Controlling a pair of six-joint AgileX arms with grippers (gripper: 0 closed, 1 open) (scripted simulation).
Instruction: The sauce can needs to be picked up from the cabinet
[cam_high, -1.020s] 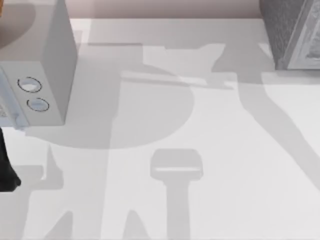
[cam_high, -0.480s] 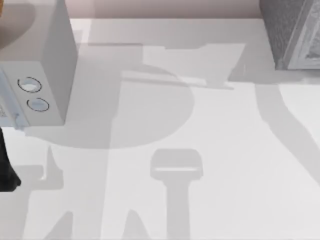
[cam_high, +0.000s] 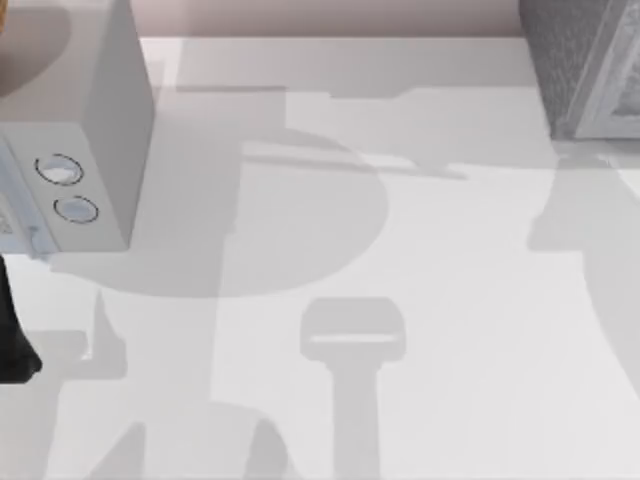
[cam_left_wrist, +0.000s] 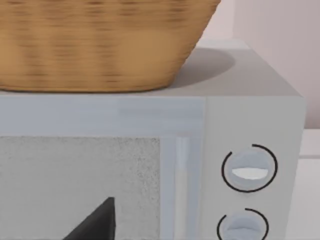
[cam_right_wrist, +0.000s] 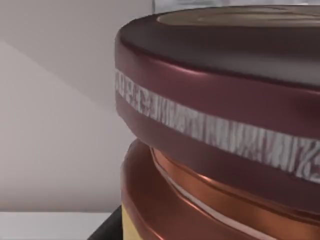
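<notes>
**Grippers**
- Right gripper (cam_right_wrist: 107, 231): a dark sliver of it shows beneath the sauce can (cam_right_wrist: 225, 130). Whether it is spread or pinching the can cannot be told.
- Left gripper (cam_left_wrist: 96, 224): a dark wedge in front of the microwave oven (cam_left_wrist: 150, 150) door. Grip state cannot be told.
- Left arm (cam_high: 12, 335): parked at the table's 9 o'clock edge.

**Count**
- One sauce can, close up in the right wrist view, with a maroon rim, a tan top and a coppery band below. What it rests on cannot be told.
- One cabinet (cam_high: 572, 60), at 1 o'clock on the table.
- One microwave oven at 10 o'clock, with two dials (cam_high: 59, 170) (cam_high: 76, 209).
- One wicker basket (cam_left_wrist: 100, 45), on top of the oven.

**Change since the earlier frames**
- The arm shadow beside the cabinet has shifted from 1 o'clock toward 3 o'clock.
- A rounded shadow has appeared at 7 o'clock.
- Cabinet, oven and left arm are unmoved.

**Surface and room**
- The table (cam_high: 450, 330) is white and crossed by grey shadows.
- A pale pinkish wall (cam_high: 330, 15) runs along 12 o'clock.
</notes>
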